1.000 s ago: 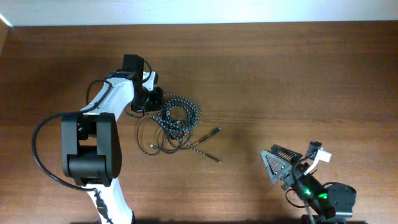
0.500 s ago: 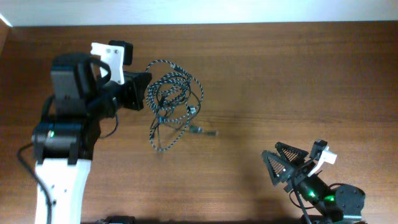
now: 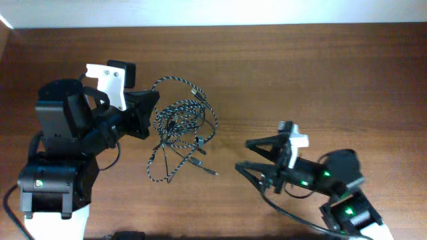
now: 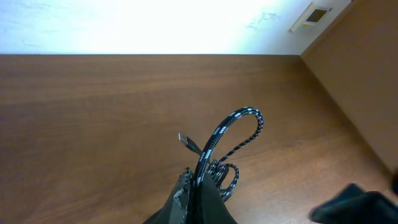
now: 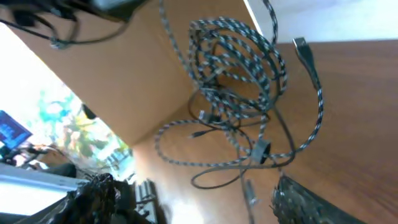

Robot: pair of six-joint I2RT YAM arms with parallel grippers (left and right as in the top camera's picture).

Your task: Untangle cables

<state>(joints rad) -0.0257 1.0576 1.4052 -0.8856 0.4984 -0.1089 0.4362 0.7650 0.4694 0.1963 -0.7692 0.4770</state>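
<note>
- Overhead view: the left gripper (image 3: 151,115) is clamped on the cables (image 3: 181,125), a knotted bundle of speckled braided cord and thin black cords, over the wooden table (image 3: 320,73), left of centre.
- Loose ends trail from the bundle toward the right gripper (image 3: 243,155).
- That gripper's fingers are spread wide and hold nothing; it is near the bundle but apart from it.
- Left wrist view: a braided loop (image 4: 231,127) arches out of the closed fingers (image 4: 202,202), with a small plug (image 4: 185,140) beside it.
- Right wrist view: the bundle fills the space ahead of the parted fingers (image 5: 308,202).
</note>
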